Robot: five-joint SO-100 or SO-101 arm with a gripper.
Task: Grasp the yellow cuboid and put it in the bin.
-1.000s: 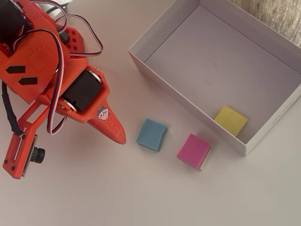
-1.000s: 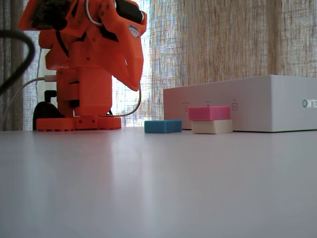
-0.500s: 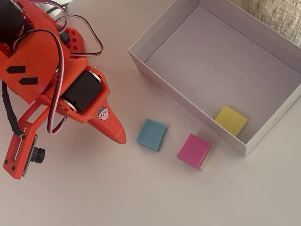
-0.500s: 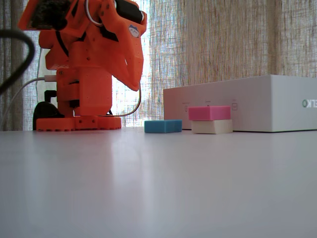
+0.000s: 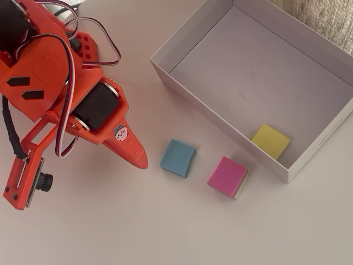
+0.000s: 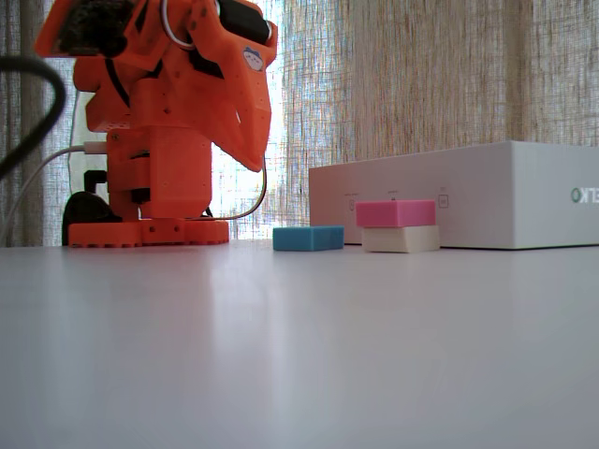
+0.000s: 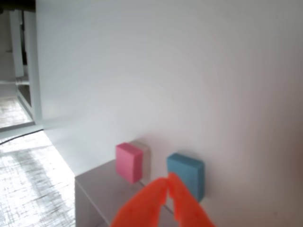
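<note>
No change across the last second in the fixed view: arm, blocks and box all in identical positions, so a pause, not a move in progress. End effector [image 5: 139, 158] closed and empty, the two orange tips meeting at a point in the wrist view, held above the surface [image 5: 165, 226] just left of the blue block [image 5: 178, 157] in the overhead view. Yellow cuboid [image 5: 271, 141] lying flat on the floor of the bin [image 5: 253, 66], close to the near wall and apart from the end effector. Judged from that: task likely complete, or a reset pending. Pink block [image 5: 227, 175] outside the bin, near its wall, stacked on a cream-white block [image 6: 401, 239]; only a thin edge of the lower one visible from above. Blocks small, flat and squarish with matte faces and slightly soft edges, probably foam. Bin of thin white card, low straight walls, greyish floor. Surface smooth, white, faintly glossy. Arm of hard orange plastic.
</note>
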